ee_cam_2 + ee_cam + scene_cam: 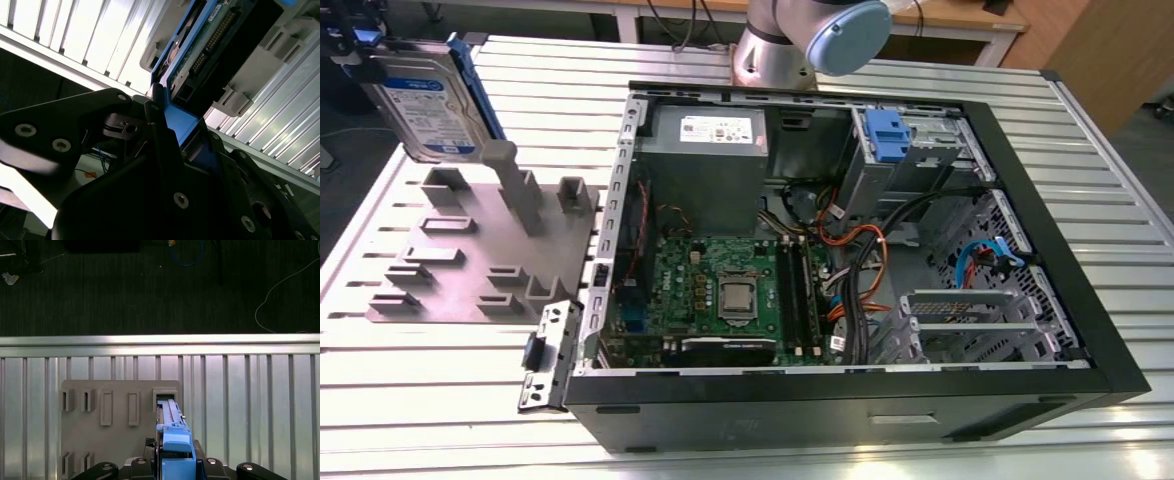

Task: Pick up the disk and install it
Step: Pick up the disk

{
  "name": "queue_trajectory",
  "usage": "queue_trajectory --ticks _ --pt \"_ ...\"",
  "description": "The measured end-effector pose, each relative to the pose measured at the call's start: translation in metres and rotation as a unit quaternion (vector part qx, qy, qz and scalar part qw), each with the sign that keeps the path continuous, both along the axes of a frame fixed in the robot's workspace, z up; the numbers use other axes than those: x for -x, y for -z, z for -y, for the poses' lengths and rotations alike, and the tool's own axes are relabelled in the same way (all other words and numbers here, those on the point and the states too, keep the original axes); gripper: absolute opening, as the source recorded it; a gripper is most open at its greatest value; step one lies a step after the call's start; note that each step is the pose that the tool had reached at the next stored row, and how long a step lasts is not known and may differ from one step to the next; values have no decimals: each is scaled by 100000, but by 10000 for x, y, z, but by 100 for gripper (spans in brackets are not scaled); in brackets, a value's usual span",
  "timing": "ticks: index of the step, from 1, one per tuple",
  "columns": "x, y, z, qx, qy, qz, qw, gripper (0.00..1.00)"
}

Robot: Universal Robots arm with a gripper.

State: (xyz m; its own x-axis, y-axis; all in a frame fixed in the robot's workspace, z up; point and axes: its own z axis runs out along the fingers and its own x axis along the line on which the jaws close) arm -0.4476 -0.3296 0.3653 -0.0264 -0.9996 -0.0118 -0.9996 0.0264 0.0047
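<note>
The disk (430, 105) is a silver drive with a white-and-blue label in a blue carrier. It stands upright at the exterior view's far left, over the grey holder plate (467, 270). My gripper (358, 48) is shut on its upper end. In the first wrist view the carrier's blue edge (173, 432) runs out from between the fingers (107, 469) toward a slot of the plate (112, 440). The second wrist view shows the gripper (172, 127) clamped on the blue frame, with the disk's connector end (207, 45) beyond. Whether the disk's lower edge touches the slot uprights, I cannot tell.
An open black computer case (1067, 250) lies on the slatted metal table (1107, 160), to the exterior view's right of the plate. Inside are a motherboard (727, 295), a grey power supply (707, 130), loose cables and a silver drive cage with a blue latch tab (887, 135). The arm's base (787, 45) stands behind the case.
</note>
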Motion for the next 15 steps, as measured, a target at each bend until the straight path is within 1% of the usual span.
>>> queue_trajectory --ticks 15 --pt "0 -41 0 -5 -2 11 100000 36"
